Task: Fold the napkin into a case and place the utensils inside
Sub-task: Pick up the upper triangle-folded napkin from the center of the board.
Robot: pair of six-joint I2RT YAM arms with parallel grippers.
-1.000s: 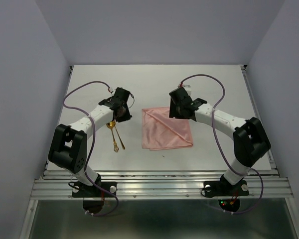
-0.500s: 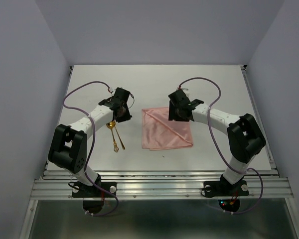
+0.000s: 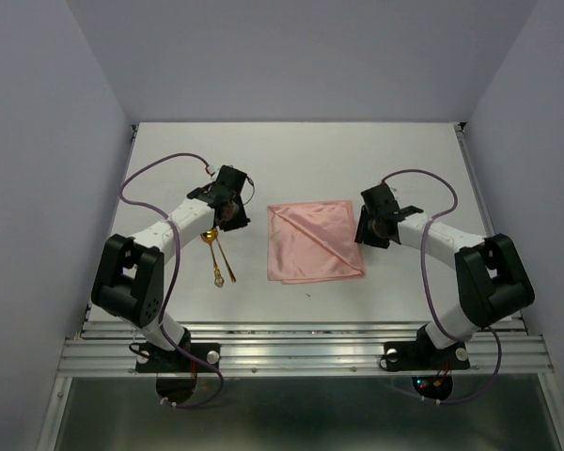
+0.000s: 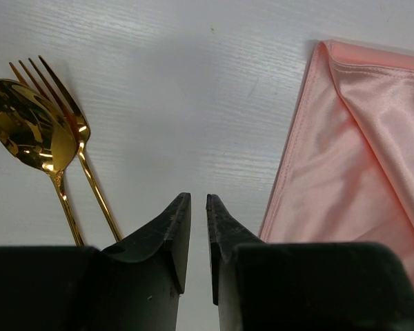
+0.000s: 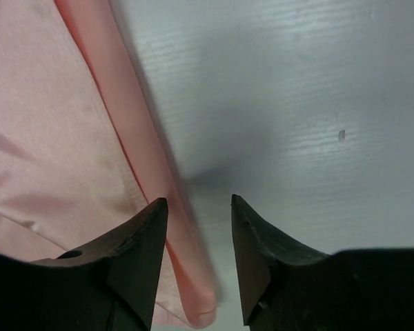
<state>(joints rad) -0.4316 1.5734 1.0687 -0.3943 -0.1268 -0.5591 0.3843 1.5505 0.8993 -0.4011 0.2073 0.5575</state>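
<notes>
Bright, even light fills the white table (image 3: 301, 150). The spoon (image 4: 24, 131) shines with glare. A soft dark shadow lies beside the napkin (image 5: 48, 138).

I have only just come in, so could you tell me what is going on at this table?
Two robot arms are turning a pink napkin into a case for cutlery. The napkin lies folded flat on the table. The right arm has its jaws open, low at the napkin's right edge, not closed on it. The left arm hovers with narrow, empty jaws over bare table between the napkin and the gold spoon and fork. These lie side by side and are not yet tucked in.
</notes>
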